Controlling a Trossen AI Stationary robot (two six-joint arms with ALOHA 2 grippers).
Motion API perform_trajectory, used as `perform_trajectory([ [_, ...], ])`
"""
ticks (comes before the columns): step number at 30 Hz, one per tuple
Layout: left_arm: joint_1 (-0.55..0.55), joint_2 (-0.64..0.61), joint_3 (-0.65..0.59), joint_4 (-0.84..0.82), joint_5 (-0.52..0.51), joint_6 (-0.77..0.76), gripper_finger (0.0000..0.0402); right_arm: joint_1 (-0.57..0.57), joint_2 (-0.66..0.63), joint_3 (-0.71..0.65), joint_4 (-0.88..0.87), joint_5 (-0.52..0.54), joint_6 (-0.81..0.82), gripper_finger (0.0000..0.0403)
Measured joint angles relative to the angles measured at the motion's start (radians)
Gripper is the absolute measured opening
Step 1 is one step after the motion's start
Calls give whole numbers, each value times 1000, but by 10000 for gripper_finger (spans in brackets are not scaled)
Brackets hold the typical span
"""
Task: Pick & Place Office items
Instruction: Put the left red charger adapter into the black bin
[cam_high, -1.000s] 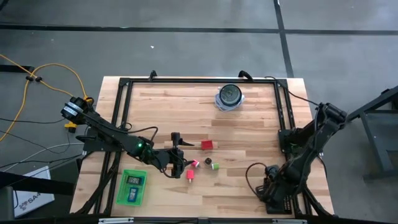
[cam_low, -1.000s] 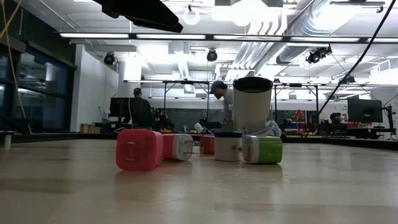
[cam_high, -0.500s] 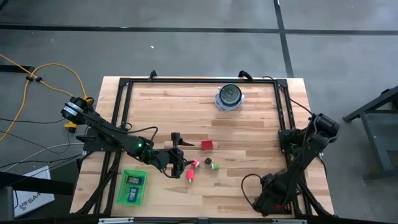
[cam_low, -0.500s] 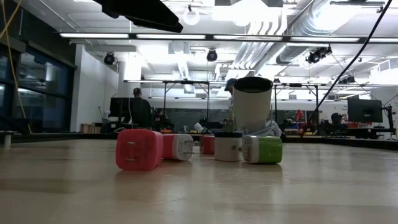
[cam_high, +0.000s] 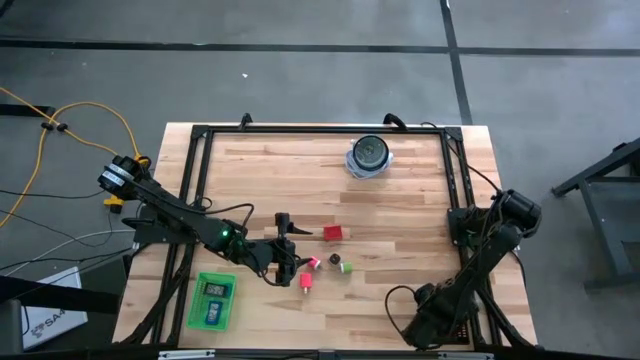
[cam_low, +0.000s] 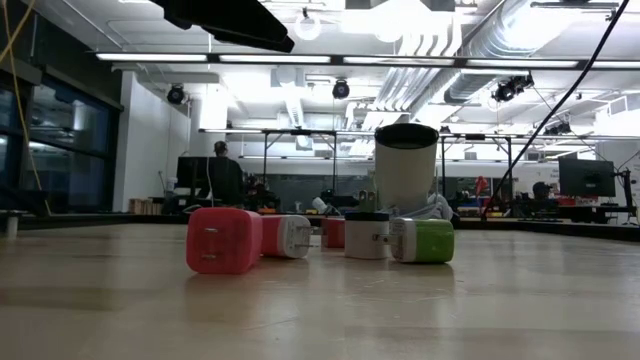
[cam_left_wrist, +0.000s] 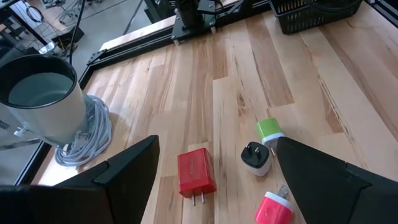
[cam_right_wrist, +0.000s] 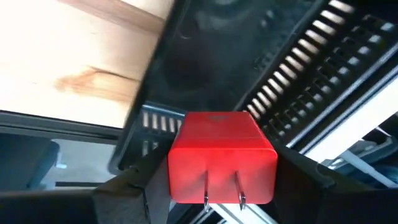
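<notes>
Red plug block (cam_right_wrist: 222, 157) prongs-out between right pincer (cam_right_wrist: 214, 186) fingers — red (cam_high: 333, 233), pink, green plugs mid-table.

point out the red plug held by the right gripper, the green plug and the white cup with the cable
red plug (cam_right_wrist: 222, 155): right wrist view, its front face above the prongs.
green plug (cam_left_wrist: 268, 129): left wrist view, its green top.
white cup (cam_left_wrist: 45, 112): left wrist view, its outer wall.

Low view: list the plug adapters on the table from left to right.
Big pink-red adapter → white adapter with pink end → small red adapter farther back → white adapter with dark top → green-ended adapter.
</notes>
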Motion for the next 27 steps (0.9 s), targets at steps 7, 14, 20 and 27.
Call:
perform_trajectory([
  [7, 0, 0, 0, 0, 0, 0, 317, -3, 0, 0, 12, 15, 10, 217],
  [14, 0, 0, 0, 0, 0, 0, 317, -3, 0, 0, 15, 19, 14, 223],
  [20, 0, 0, 0, 0, 0, 0, 317, -3, 0, 0, 15, -7, 14, 215],
  [27, 0, 0, 0, 0, 0, 0, 317, -1, 0, 0, 15, -5, 18, 217],
])
